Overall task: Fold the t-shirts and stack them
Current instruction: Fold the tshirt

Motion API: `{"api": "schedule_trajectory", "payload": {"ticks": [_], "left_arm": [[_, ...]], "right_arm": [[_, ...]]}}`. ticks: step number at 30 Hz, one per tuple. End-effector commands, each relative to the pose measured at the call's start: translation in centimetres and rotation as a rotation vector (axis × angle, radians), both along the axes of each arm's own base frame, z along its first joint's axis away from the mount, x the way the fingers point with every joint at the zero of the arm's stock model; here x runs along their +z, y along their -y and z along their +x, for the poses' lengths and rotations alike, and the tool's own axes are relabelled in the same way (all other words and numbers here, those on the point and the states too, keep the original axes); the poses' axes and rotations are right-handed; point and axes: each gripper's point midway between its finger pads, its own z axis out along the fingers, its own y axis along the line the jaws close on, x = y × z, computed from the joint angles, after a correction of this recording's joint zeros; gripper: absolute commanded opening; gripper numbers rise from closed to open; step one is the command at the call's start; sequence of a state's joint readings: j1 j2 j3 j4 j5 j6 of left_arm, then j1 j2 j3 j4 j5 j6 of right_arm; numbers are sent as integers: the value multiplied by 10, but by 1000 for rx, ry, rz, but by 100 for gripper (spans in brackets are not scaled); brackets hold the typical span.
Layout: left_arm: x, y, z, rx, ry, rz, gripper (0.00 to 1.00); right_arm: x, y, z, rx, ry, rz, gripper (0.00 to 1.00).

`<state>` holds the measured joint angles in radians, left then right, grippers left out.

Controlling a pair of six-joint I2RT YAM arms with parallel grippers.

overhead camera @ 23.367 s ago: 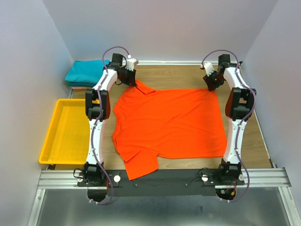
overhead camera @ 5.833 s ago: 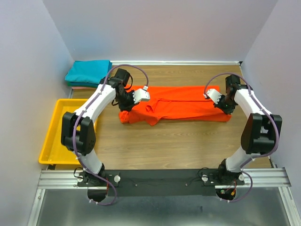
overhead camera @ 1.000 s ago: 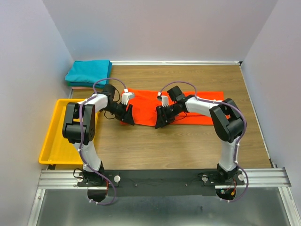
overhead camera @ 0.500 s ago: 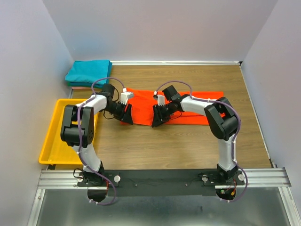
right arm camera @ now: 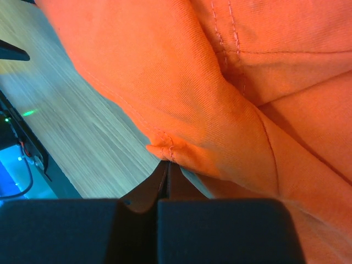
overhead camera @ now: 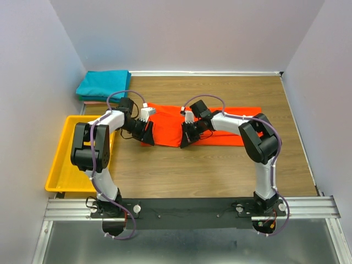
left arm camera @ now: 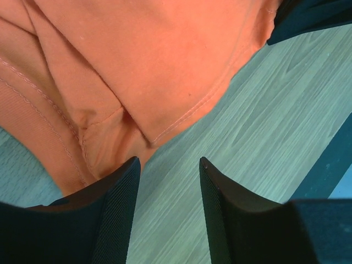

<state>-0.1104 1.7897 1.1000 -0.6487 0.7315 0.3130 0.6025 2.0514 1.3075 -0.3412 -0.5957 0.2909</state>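
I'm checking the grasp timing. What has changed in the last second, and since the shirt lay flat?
The orange-red t-shirt, spread flat earlier, now lies folded into a long strip. In the last second the right tool closed on its near hem. The left tool stayed open at the strip's left end, gripping nothing. Unchanged: teal t-shirt, yellow tray.

Robot lab test cell, not a home or shop. Wood-grain table (overhead camera: 220, 165) is boxed by plain pale walls (overhead camera: 192, 33) on the far, left and right sides. Aluminium rail (overhead camera: 308, 207) along table's near edge carries two white robot arms (overhead camera: 107, 148). Yellow plastic tray (overhead camera: 77, 159) sits on table's left side.
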Motion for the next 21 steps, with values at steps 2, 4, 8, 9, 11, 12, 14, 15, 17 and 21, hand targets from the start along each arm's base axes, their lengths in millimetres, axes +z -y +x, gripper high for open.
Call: {"api": "schedule_trajectory", "payload": {"ticks": [2,4,8,9,11,12,14,15,17,21], "left_arm": [[1,4,1,-13,-18,-24,52],[2,8,1,-23,-22,-34,51],[-1,11,2,-30,-25,-34,50],[-1,12,3,-32,-24,-37,50],[0,14,5,-33,-23,-42,49],[0,15,4,-36,-26,-48,47],[2,16,6,-39,-21,-51,45],[2,15,6,-42,-18,-48,44],[5,15,8,-47,-4,-43,43],[12,12,9,-38,20,-28,40]], "right_arm": [[12,1,0,2,50,0,0],[14,1,1,3,55,3,0],[15,0,2,7,57,9,1],[15,0,1,8,55,11,1],[17,-1,1,10,57,14,1],[17,-2,1,11,58,16,1],[19,-2,2,12,62,18,1],[20,-2,3,11,67,19,1],[22,-2,3,11,68,24,0],[20,-1,2,7,60,18,1]]}}
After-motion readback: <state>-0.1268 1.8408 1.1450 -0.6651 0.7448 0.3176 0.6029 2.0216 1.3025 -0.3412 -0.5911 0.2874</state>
